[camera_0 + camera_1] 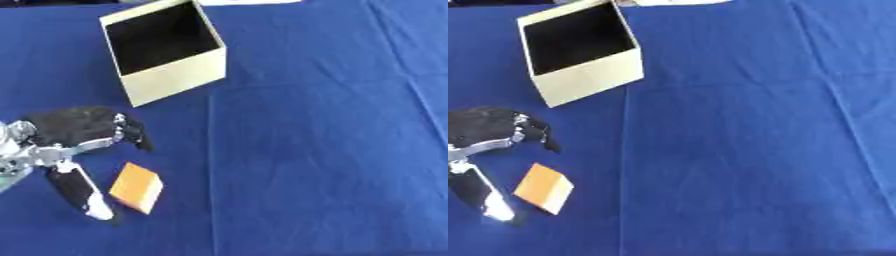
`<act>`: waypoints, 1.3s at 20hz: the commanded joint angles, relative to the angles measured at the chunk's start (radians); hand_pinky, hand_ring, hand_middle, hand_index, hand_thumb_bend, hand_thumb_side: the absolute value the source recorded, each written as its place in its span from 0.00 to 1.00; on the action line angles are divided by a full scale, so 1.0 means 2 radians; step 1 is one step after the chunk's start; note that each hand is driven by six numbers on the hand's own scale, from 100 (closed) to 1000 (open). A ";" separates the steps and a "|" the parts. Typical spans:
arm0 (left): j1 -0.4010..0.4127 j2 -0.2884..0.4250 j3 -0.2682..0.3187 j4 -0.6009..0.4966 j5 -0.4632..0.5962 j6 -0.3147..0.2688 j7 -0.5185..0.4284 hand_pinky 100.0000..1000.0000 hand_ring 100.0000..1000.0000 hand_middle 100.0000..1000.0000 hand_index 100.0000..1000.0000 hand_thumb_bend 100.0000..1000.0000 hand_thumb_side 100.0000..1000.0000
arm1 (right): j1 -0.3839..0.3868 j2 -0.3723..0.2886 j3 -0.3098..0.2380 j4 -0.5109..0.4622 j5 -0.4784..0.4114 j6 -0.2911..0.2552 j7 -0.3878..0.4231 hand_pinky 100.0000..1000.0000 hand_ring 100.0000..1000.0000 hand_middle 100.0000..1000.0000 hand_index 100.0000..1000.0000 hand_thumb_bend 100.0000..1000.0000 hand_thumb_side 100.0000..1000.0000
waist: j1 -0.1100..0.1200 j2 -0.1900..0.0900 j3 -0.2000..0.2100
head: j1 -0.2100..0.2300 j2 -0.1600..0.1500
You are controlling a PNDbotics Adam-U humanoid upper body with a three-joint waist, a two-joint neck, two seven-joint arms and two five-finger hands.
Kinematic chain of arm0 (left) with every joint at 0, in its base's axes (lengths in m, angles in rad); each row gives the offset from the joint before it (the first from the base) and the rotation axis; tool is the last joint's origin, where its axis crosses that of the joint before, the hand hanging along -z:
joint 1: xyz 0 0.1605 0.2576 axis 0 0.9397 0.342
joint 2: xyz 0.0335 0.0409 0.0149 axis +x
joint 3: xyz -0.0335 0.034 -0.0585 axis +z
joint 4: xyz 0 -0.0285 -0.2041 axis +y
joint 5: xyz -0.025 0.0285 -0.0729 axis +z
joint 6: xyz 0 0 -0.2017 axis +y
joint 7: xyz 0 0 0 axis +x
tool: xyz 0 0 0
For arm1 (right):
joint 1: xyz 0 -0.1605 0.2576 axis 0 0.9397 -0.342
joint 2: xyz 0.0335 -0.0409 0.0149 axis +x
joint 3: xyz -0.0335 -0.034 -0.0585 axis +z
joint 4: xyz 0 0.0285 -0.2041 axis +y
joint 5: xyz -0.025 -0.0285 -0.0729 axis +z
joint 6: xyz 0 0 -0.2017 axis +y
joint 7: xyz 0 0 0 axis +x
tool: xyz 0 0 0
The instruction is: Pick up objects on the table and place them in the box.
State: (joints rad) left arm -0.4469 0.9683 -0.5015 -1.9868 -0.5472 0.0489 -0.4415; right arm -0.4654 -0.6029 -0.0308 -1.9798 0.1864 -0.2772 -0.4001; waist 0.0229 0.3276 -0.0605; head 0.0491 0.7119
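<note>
Orange block: a small orange block (136, 187) with a paler cream side lies on the blue cloth (324, 150), near the lower left corner, well short of the box (175, 77).
Left hand: the left hand (74, 132) is black with silver joints and comes in from the left edge. Its fingers are spread apart and hold nothing; the thumb reaches down just beside the block's left edge and the other fingers hang above the block's upper corner.
Right hand: it shows in neither view.
Step in hand: to my eye the hand is lining up to pick up the block, and the grasp is not yet made.
How to do it well: I would bring the thumb against the block's left face and the fingers down on the opposite side, so the block sits squarely between them before anything closes. The block lies turned at an angle, so the wrist likely needs to match that turn or the block may swivel away.
Box: a cream cardboard box, open at the top with a dark inside, stands at the upper left, well apart from the block; I cannot tell whether anything is in it.
Look of the block: flat faces, sharp edges, plain orange top, likely light and stiff.
</note>
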 commanded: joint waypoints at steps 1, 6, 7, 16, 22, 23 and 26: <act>-0.001 0.001 0.002 -0.007 -0.013 0.009 0.014 0.58 0.68 0.60 0.77 0.78 0.33 | -0.004 -0.007 -0.004 -0.010 -0.003 0.000 0.002 0.79 0.73 0.56 0.71 0.00 0.77 | -0.001 -0.007 0.000 | 0.001 0.003; 0.005 -0.004 -0.006 -0.007 -0.019 0.014 0.005 0.57 0.68 0.59 0.76 0.78 0.31 | -0.004 -0.006 -0.005 -0.010 -0.003 0.000 0.001 0.79 0.73 0.56 0.71 0.00 0.77 | 0.000 -0.005 -0.002 | 0.001 0.002; 0.006 -0.004 -0.006 -0.007 -0.019 0.015 0.003 0.57 0.68 0.59 0.76 0.78 0.31 | -0.004 -0.006 -0.005 -0.010 -0.003 0.000 0.001 0.79 0.73 0.56 0.71 0.00 0.77 | 0.000 -0.004 -0.002 | 0.002 0.002; 0.006 -0.006 -0.009 -0.007 -0.035 0.005 -0.003 0.50 0.58 0.47 0.64 0.74 0.30 | -0.004 -0.004 -0.005 -0.010 -0.005 0.000 0.000 0.79 0.73 0.56 0.71 0.00 0.77 | 0.000 -0.004 -0.003 | 0.002 0.001; 0.005 -0.010 -0.008 -0.007 -0.047 0.010 0.029 0.31 0.41 0.31 0.44 0.32 0.31 | -0.003 -0.004 -0.005 -0.010 -0.005 -0.001 -0.001 0.79 0.73 0.56 0.71 0.00 0.77 | 0.000 -0.004 -0.004 | 0.002 -0.001; 0.006 -0.011 -0.008 -0.007 -0.047 0.013 0.036 0.28 0.39 0.29 0.42 0.25 0.29 | -0.003 -0.003 -0.005 -0.010 -0.006 -0.001 -0.002 0.79 0.73 0.56 0.71 0.00 0.78 | 0.000 -0.004 -0.004 | 0.002 -0.001; 0.008 -0.011 -0.010 -0.007 -0.044 0.016 0.047 0.19 0.34 0.25 0.38 0.00 0.23 | -0.002 -0.003 -0.006 -0.010 -0.006 -0.001 -0.002 0.79 0.73 0.56 0.71 0.00 0.77 | 0.000 -0.004 -0.004 | 0.002 -0.001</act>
State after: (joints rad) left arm -0.4271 0.9329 -0.5251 -1.9868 -0.6339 0.0782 -0.3601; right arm -0.4647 -0.5950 -0.0309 -1.9798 0.1818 -0.2770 -0.4018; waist 0.0234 0.3369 -0.0677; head 0.0506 0.7118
